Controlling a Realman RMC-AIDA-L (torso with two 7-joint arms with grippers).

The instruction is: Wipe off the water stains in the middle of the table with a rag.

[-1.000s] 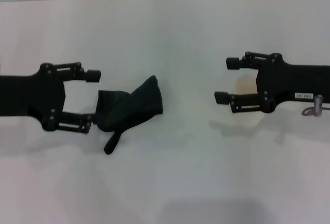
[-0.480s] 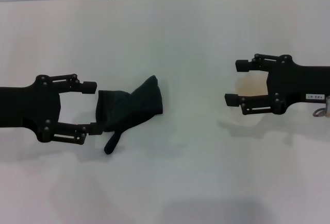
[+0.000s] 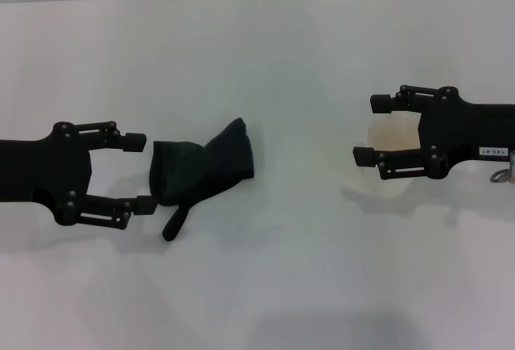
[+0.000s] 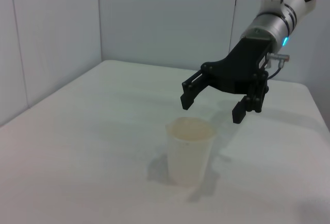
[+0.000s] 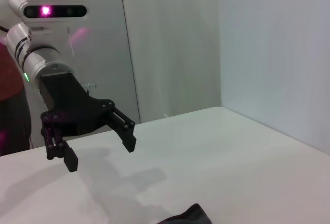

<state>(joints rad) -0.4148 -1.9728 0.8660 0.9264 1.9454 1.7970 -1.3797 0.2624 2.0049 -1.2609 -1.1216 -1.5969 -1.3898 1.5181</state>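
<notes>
The rag (image 3: 205, 169), a dark crumpled cloth with a narrow tail, lies on the white table (image 3: 282, 60) left of centre. Its edge also shows in the right wrist view (image 5: 188, 217). My left gripper (image 3: 141, 171) is open and empty, its fingertips at the rag's left edge; it also shows in the right wrist view (image 5: 99, 153). My right gripper (image 3: 371, 129) is open and empty at the right; it also shows in the left wrist view (image 4: 212, 107). No orange water stain shows on the tabletop.
A white translucent plastic cup (image 4: 190, 152) with a yellowish inside stands on the table just below and in front of my right gripper's open fingers. In the head view the cup (image 3: 393, 135) shows between those fingers. Pale walls border the table's far side.
My left gripper has drawn a little toward the table's near edge, staying open at the rag's left edge. My right gripper has moved slightly right. The rag has not moved.
</notes>
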